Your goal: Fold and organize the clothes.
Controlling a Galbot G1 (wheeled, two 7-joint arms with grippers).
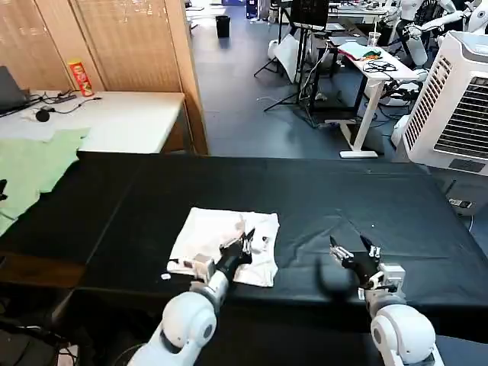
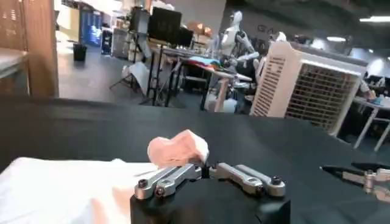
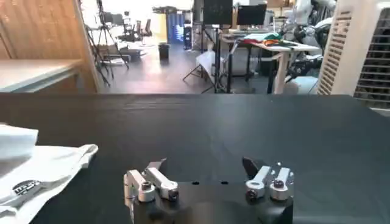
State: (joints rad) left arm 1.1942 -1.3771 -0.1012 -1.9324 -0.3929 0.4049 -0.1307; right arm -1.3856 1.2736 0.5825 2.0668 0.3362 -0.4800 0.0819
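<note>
The folded T-shirt (image 1: 226, 255) lies near the table's (image 1: 320, 198) front edge, left of centre, with bare black surface stretching to the back and right edges. The left gripper (image 1: 245, 245) sits over the shirt's right part, pinched together on a raised fold of cloth. The right gripper (image 1: 352, 252) hovers with fingers spread over open surface, well apart from the shirt. The right wrist view shows the shirt's printed hem (image 3: 24, 185). A green cloth (image 1: 34, 164) lies past the left edge.
</note>
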